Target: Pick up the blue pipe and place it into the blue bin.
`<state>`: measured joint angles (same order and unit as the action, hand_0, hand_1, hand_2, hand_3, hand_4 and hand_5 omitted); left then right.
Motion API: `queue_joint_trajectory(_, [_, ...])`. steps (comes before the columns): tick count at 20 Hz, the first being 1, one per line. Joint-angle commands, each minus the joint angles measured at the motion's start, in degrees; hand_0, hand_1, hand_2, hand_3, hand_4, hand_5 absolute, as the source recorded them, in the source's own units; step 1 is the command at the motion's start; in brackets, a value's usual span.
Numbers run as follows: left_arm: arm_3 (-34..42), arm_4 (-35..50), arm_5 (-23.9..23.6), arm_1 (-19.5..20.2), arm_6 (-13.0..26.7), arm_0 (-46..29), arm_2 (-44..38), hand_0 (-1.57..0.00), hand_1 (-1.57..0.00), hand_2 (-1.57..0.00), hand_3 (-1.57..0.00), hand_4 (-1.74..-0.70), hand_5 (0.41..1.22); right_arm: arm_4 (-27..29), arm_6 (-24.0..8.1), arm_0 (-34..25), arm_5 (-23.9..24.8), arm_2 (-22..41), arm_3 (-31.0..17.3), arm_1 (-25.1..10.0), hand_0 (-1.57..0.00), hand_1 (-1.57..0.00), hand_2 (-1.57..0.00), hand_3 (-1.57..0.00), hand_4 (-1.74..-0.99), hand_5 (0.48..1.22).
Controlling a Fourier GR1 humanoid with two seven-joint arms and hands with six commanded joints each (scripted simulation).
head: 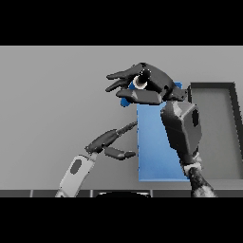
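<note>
over the far edge of the blue bin [156, 156], right hand [147, 85] hangs with fingers loosely curled round the blue pipe [127, 98]; its pale open end shows between thumb and fingers. pipe is off the table, partly hidden. left hand [111, 142] idle, fingers straight, just beside the bin's left wall. judgement: bring pipe nearer bin centre, lower, then release. grey tray [216, 133] at right.

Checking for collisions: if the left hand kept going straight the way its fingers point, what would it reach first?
The left hand points up and right, toward the blue bin. Its fingertips already sit at the bin's left edge, so the bin would likely come first, though height above it is unclear.
</note>
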<state>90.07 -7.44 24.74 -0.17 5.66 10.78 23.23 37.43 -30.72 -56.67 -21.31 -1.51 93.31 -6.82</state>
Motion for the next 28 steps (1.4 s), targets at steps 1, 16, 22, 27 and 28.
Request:
queue_joint_trajectory(1, [0.94, 0.19, -0.09, 0.06, 0.16, -0.38, 0.07, 0.00, 0.00, 0.00, 0.00, -0.95, 0.466, -1.58, 0.87, -1.27, 0.19, -1.01, -1.58, -0.82, -1.57, -1.57, -1.57, -1.57, -1.498, 1.221])
queue_joint_trajectory(16, [-0.03, -1.39, -1.41, 1.20, -0.60, -0.11, -1.01, 0.00, 0.00, 0.00, 0.00, -0.93, 0.460, -22.24, -2.80, 10.30, 0.39, -7.34, -14.26, -6.07, -1.57, -1.57, -1.57, -1.57, -1.500, 1.221])
queue_joint_trajectory(22, [0.10, -1.39, -1.51, 1.68, -2.30, 0.08, -1.39, 0.00, 0.00, 0.00, 0.00, -0.93, 0.467, -27.31, -4.21, 18.75, 5.49, -4.86, -15.99, -7.04, -1.57, -1.57, -1.57, -1.57, -1.499, 1.221])
queue_joint_trajectory(27, [-0.37, -2.01, -1.93, 1.86, -2.75, 0.58, -1.54, 0.00, 0.00, 0.00, 0.00, -0.92, 0.480, -20.74, -4.21, 21.07, 10.86, 3.19, -23.46, -11.74, -1.57, -1.57, -1.57, -1.01, -1.585, 1.221])
queue_joint_trajectory(28, [-0.55, -2.39, -2.24, 1.26, -2.83, 0.22, -1.01, 0.00, 0.00, 0.00, 0.00, -0.92, 0.481, -18.35, -4.21, 21.42, 12.79, 6.06, -24.96, -13.11, -1.57, -1.57, -1.57, -0.80, -1.616, 1.221])
